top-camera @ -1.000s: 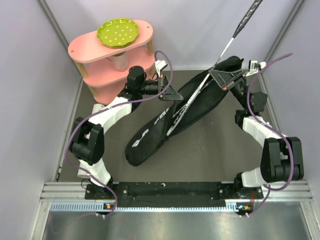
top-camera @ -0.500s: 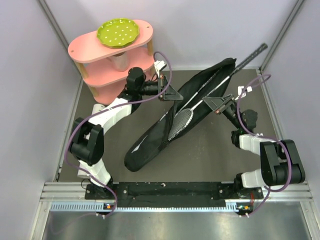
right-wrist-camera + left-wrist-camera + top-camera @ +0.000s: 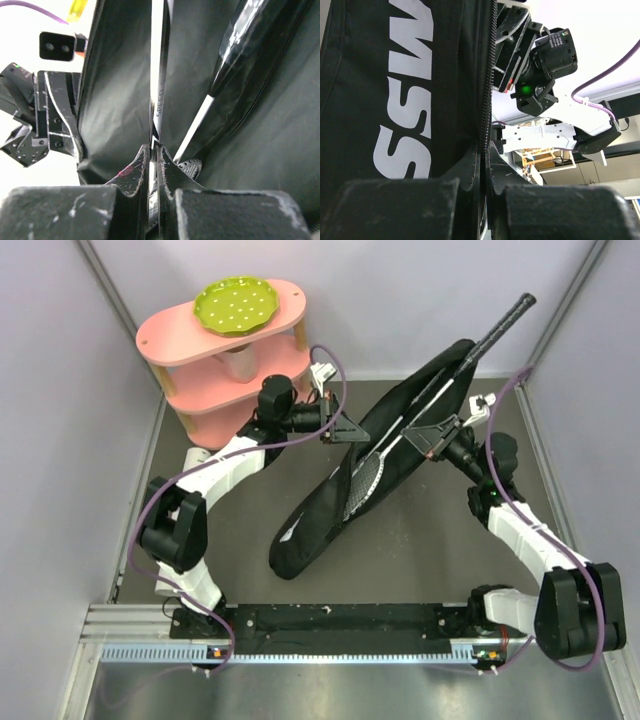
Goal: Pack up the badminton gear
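Observation:
The black racket bag (image 3: 320, 510) with white lettering lies diagonally across the table, its mouth at the far right. My left gripper (image 3: 352, 432) is shut on the bag's zipper edge (image 3: 487, 100), holding the mouth up. My right gripper (image 3: 432, 433) is shut on the thin shaft (image 3: 159, 95) of a silver racket. That racket's head (image 3: 364, 480) lies in the bag's opening and its black handle (image 3: 500, 328) sticks out beyond the far end. A second racket's shaft and handle (image 3: 235, 45) show inside the bag in the right wrist view. No shuttlecocks are in view, but a white tube lies at the left, partly hidden under my left arm.
A pink three-tier shelf (image 3: 180, 335) stands at the back left with a green dotted plate (image 3: 236, 304) on top. Grey walls close in on the left, far and right sides. White flecks lie on the table near the bag.
My right gripper has swung the racket down from pointing steeply up, so its head now lies in the bag's mouth. The bag has shifted a little. My left gripper kept its hold.

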Tool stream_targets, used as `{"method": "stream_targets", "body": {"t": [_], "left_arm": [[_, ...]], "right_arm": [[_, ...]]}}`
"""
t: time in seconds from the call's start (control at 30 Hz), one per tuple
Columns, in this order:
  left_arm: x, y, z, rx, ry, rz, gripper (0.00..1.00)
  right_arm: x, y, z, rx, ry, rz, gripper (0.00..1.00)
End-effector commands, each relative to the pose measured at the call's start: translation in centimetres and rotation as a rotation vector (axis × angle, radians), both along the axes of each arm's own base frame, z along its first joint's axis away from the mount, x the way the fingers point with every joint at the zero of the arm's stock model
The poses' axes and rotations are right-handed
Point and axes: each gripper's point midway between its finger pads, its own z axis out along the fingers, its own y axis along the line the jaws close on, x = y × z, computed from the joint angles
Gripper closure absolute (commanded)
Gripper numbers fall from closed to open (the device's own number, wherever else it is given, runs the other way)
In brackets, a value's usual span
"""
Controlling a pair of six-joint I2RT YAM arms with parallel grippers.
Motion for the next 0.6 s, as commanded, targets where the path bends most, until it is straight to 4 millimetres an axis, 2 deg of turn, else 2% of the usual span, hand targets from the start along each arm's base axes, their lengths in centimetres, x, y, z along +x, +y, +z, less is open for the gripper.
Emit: {"method": "stream_targets", "body": {"t": [0.0,0.1,0.13,0.2,0.23,0.27,0.3,0.37,0.4,0.5,0.57], "left_arm": [[-0.7,-0.1,6.1,-0.093,-0.177,-0.003,1.0],[-0.9,-0.3,6.7,-0.103,-0.182,0.002,1.0],[-0.8,-0.4,6.8,-0.105,-0.182,0.01,1.0],[-0.9,-0.3,6.7,-0.104,-0.176,0.019,1.0],[-1.0,-0.3,6.6,-0.102,-0.173,0.022,1.0],[-1.0,-0.3,6.2,-0.097,-0.165,0.027,1.0],[-1.1,-0.4,5.9,-0.092,-0.159,0.027,1.0],[-1.1,-0.3,5.2,-0.076,-0.149,0.029,1.0],[-1.1,-0.3,4.7,-0.065,-0.136,0.03,1.0],[-1.1,-0.2,4.4,-0.057,-0.147,0.033,1.0],[-1.1,-0.3,4.4,-0.06,-0.148,0.027,1.0]], "right_arm": [[-1.3,2.0,-1.4,-0.039,0.067,0.043,1.0],[-3.0,4.0,-3.3,0.027,0.108,0.077,1.0],[-3.2,4.1,-5.0,0.034,0.142,0.056,1.0],[-3.2,4.6,-6.5,0.025,0.182,0.057,1.0],[-3.2,4.7,-6.7,0.024,0.189,0.066,0.97],[-2.9,4.5,-7.5,0.015,0.227,0.06,0.94],[-2.3,4.3,-6.9,0.007,0.224,0.057,0.91],[-1.7,3.0,-8.3,-0.058,0.298,0.013,0.84],[-1.2,2.6,-7.7,-0.067,0.289,-0.006,0.74],[-0.3,1.1,-7.8,-0.093,0.321,-0.065,0.59],[0.3,0.1,-7.9,-0.085,0.332,-0.094,0.56]]}}
